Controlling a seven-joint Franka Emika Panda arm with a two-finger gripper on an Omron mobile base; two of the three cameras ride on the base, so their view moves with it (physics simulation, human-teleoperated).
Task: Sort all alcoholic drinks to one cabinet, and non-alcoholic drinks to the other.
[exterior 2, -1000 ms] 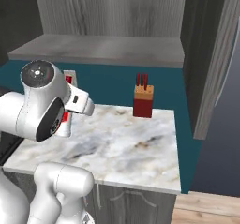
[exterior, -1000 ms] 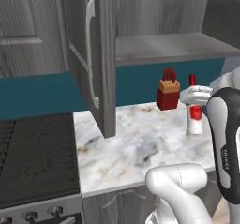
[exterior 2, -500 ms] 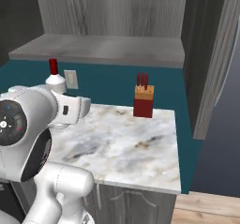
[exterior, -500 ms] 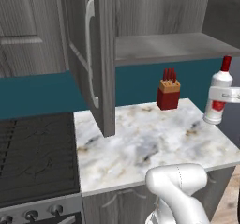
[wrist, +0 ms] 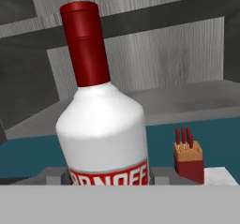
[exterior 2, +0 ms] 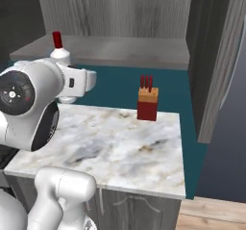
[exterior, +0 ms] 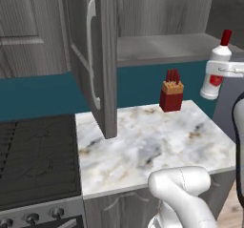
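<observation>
Hand [exterior: 223, 69] pinches a red-capped white bottle [exterior: 216, 66] around its body, just under the shoulder; bottle upright, lifted well clear of the marble tabletop [exterior: 143, 146]. In the hand view the bottle [wrist: 101, 120] sits right in front, red label at the grip. Red knife block [exterior: 170, 92] stands below and to one side on the tabletop. Open cabinet shelf [exterior: 162, 48] lies beyond the hand, at bottle height.

The bottle's [wrist: 101, 129] lower half is cut off at the bottom of the hand view, its label lettering only partly readable. From the right, the arm hides most of the bottle [exterior 2: 59, 51]. The claw's [exterior: 224, 69] fingertips can't be made out against it. The stove [exterior: 35, 155] runs off the left edge.
</observation>
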